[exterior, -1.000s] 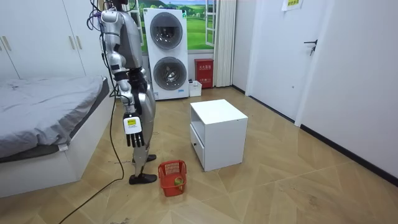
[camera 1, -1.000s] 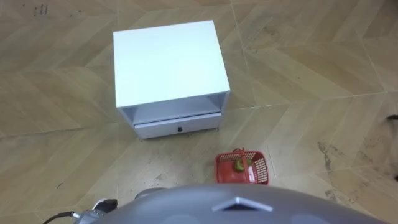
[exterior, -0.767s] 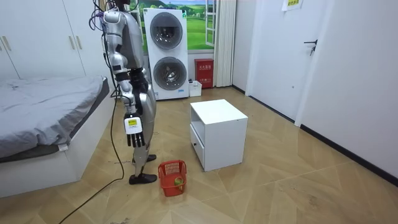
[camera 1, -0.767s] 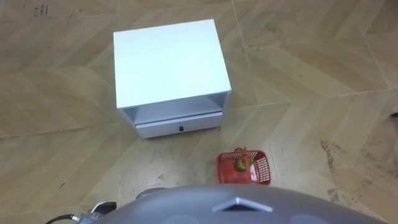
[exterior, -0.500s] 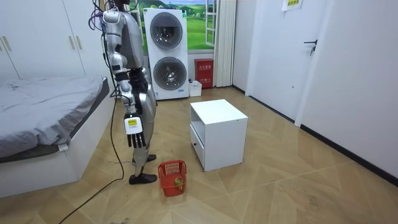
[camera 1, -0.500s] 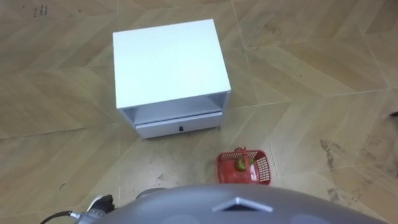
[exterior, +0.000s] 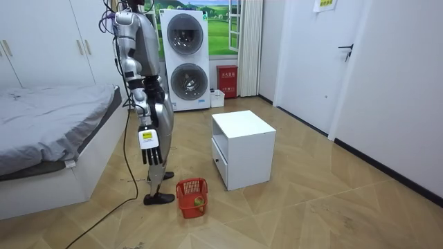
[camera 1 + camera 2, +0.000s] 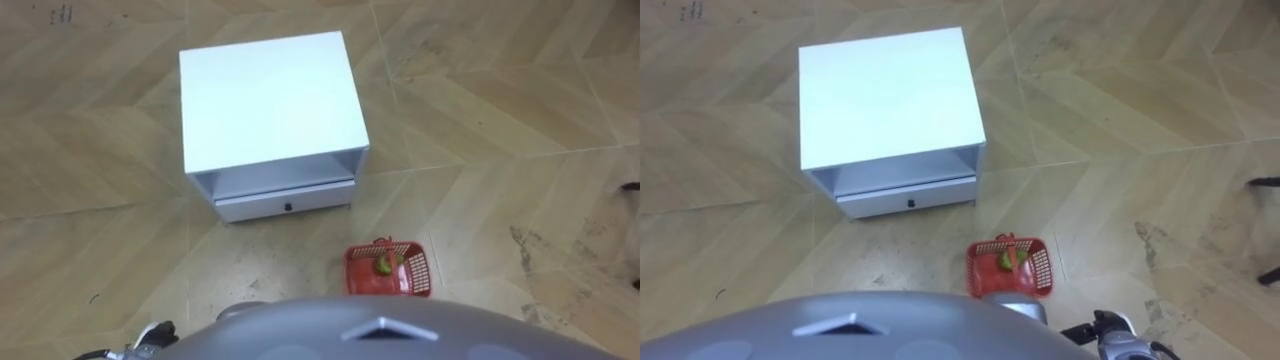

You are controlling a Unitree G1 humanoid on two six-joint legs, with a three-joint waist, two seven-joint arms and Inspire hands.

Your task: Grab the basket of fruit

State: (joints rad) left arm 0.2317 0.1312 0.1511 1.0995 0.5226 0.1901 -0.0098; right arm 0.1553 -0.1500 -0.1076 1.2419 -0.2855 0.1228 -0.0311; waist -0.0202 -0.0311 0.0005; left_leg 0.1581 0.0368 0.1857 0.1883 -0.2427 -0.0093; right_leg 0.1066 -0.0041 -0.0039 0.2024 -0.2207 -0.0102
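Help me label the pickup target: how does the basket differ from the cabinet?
The basket is red; the cabinet is white. The basket is far smaller and lower than the cabinet. The basket is open-topped mesh holding green fruit; the cabinet is solid, with a flat top, an open shelf and a shut drawer. Both stand on the wooden floor, apart from each other.

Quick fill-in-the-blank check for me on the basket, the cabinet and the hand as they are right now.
The red fruit basket stands on the ____.
The fruit in it is ____ in colour.
The drawer of the white cabinet is ____.
The right hand hangs by the robot's side, fingers straight, holding ____.
Missing words: floor; green; shut; nothing.
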